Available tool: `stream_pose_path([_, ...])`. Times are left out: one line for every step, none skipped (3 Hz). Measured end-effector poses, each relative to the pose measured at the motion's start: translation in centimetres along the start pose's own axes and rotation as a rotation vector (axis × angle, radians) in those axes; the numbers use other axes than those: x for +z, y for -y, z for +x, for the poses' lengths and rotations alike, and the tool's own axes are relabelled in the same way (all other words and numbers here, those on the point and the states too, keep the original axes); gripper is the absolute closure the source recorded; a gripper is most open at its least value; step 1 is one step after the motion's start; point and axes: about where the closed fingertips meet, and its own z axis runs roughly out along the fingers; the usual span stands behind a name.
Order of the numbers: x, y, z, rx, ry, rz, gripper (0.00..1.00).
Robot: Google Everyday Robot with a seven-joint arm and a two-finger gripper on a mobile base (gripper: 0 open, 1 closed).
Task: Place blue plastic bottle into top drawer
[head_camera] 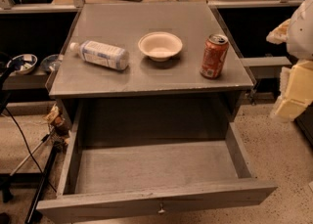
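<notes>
The blue plastic bottle (100,54) lies on its side at the left of the grey cabinet top (146,81), with its white cap pointing left. The top drawer (146,199) is pulled out wide below the cabinet top, and nothing shows inside it. A small metal knob (160,211) sits at the centre of its front panel. My gripper (292,91) shows as pale cream and white parts at the right edge of the view. It is beside the cabinet's right side, far from the bottle, and holds nothing that I can see.
A white bowl (160,46) stands at the middle of the cabinet top and an orange-red soda can (214,56) stands upright at its right. Bowls (22,63) sit on a low shelf to the left. Cables and a stand leg (39,179) lie on the floor at the left.
</notes>
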Motion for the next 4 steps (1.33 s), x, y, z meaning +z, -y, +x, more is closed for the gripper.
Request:
stream_pose_path([0.0,0.0,0.0,0.0,0.0,0.0,0.0])
stream_pose_path([0.8,0.9,-2.6,-0.039,0.054,0.048,0.0])
stream_pose_path([0.9,1.0,-2.6,-0.041,0.051,0.057,0.0])
stream_pose_path([1.6,3.3,-6.2,-0.069,0.099,0.096,0.0])
